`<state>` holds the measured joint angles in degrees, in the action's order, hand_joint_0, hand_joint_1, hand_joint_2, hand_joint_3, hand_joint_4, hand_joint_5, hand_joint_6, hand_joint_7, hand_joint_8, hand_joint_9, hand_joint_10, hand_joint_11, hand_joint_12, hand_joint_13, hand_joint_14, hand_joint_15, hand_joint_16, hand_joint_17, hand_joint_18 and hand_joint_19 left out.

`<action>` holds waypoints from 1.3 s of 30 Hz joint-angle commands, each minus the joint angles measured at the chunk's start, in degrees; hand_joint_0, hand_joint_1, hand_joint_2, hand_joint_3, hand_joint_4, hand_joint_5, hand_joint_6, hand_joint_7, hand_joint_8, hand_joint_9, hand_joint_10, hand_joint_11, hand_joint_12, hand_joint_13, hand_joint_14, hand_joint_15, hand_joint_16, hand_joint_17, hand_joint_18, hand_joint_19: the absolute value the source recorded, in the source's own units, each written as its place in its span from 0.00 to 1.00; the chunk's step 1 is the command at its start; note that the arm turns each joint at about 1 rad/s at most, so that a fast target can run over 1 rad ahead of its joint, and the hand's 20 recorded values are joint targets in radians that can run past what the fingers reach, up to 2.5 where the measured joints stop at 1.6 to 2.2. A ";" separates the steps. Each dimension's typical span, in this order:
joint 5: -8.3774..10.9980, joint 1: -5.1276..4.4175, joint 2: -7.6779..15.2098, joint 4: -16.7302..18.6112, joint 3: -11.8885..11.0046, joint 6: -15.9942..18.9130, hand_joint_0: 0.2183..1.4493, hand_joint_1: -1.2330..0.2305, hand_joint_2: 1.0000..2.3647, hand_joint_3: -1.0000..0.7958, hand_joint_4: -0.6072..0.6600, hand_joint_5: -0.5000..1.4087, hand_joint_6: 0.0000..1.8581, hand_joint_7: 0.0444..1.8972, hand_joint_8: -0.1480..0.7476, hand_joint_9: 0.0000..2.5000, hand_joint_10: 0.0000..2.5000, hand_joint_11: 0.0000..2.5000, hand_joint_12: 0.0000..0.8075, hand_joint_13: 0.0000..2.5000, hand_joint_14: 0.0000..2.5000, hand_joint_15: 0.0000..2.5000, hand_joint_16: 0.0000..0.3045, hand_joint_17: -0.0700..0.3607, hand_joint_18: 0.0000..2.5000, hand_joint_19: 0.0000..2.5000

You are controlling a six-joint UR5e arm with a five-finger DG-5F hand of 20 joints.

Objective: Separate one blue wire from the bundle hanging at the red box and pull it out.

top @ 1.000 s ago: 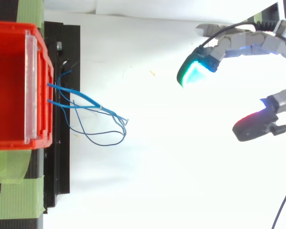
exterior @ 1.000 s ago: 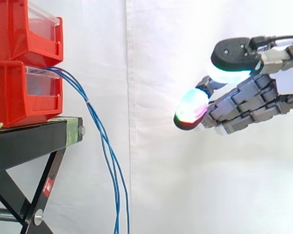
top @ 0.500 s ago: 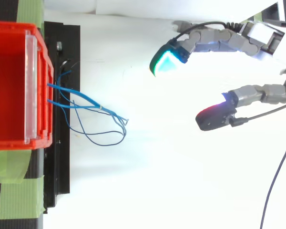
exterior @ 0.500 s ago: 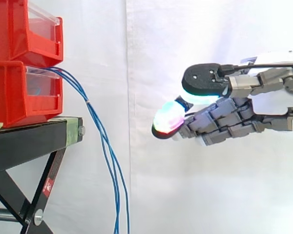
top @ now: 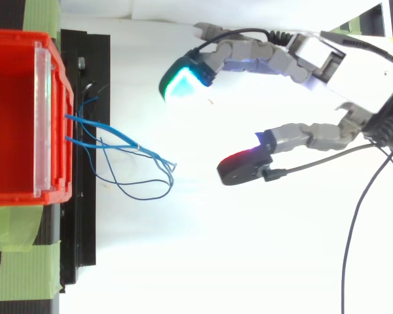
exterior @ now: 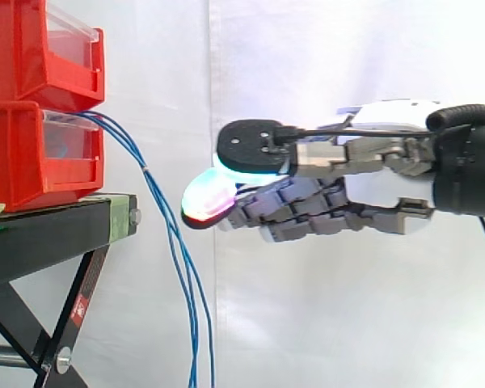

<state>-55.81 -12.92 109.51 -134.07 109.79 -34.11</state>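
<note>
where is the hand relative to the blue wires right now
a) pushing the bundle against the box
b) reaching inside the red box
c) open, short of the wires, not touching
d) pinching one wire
C: the hand is open, and white curtain shows between its fingers and the blue wires hanging from the red box.

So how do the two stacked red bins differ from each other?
The blue wires hang out of the lower bin; the upper bin shows none. The lower bin rests on the black stand; the upper bin sits on the lower one. Both are red with a clear front panel.
</note>
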 commanded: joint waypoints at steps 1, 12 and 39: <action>-0.17 0.00 2.29 0.21 -2.91 -0.78 0.27 0.38 0.00 0.28 0.72 0.17 0.27 0.47 0.49 0.17 0.00 0.06 0.43 0.06 0.00 0.05 0.18 0.44 0.03 0.10; -0.17 -1.23 3.43 3.46 -5.46 -6.41 0.29 0.36 0.00 0.28 0.72 0.17 0.27 0.47 0.49 0.18 0.00 0.07 0.42 0.06 0.00 0.05 0.17 0.44 0.04 0.10; 0.09 -2.72 5.37 6.19 -5.55 -6.85 0.30 0.36 0.00 0.28 0.73 0.18 0.27 0.51 0.50 0.21 0.00 0.07 0.42 0.09 0.00 0.05 0.17 0.44 0.07 0.10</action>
<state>-55.72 -15.58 114.87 -127.71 104.25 -41.37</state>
